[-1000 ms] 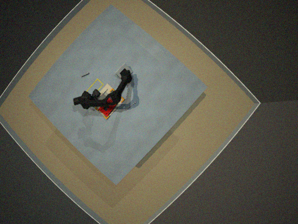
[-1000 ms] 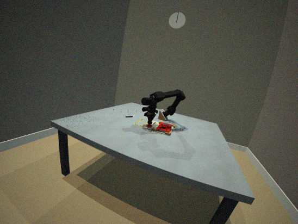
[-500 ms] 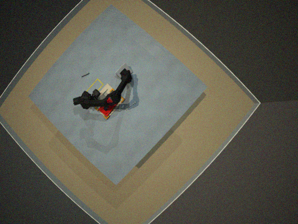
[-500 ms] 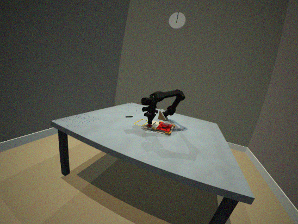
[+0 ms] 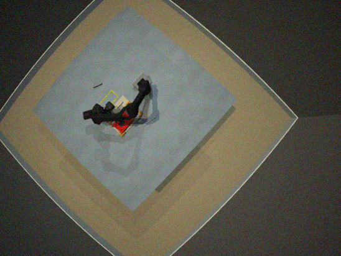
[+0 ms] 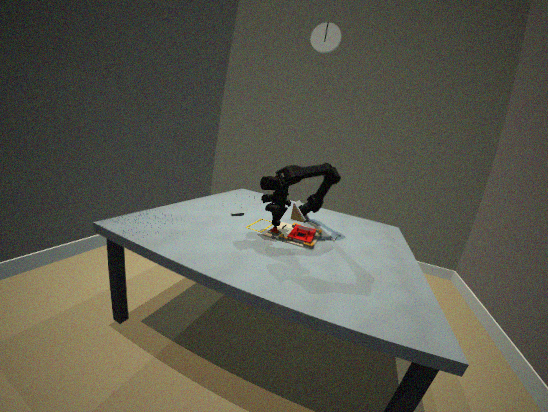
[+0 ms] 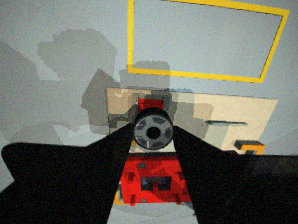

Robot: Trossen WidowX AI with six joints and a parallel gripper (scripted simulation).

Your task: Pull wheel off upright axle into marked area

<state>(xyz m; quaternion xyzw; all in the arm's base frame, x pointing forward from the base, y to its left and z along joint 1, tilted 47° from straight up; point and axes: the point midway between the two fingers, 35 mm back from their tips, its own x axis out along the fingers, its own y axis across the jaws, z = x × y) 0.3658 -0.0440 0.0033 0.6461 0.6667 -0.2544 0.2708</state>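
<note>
A dark wheel [image 7: 153, 131] with a grey spoked face is gripped between the fingertips of my gripper [image 6: 275, 227] in the wrist view. A red mount [image 7: 151, 104] shows just behind the wheel at the end of the cream board. The fingertips stand low over that end. The axle is hidden by the wheel and fingers, so I cannot tell whether the wheel is still around it. The marked area, a yellow outline [image 5: 115, 93] [image 6: 253, 223] [image 7: 131, 40], lies on the table beside the board. The arm hides the fingertips in the top view.
The cream board [image 5: 123, 99] [image 7: 260, 110] carries a large red block [image 5: 121, 127] [image 6: 302, 233] [image 7: 130, 185], a dark thin bar [image 7: 226, 123] and an orange-edged block [image 7: 249, 146]. A separate dark bar [image 5: 98, 85] [image 6: 237, 214] lies on the table past the outline. A brown wedge [image 6: 298, 212] stands near the arm's base.
</note>
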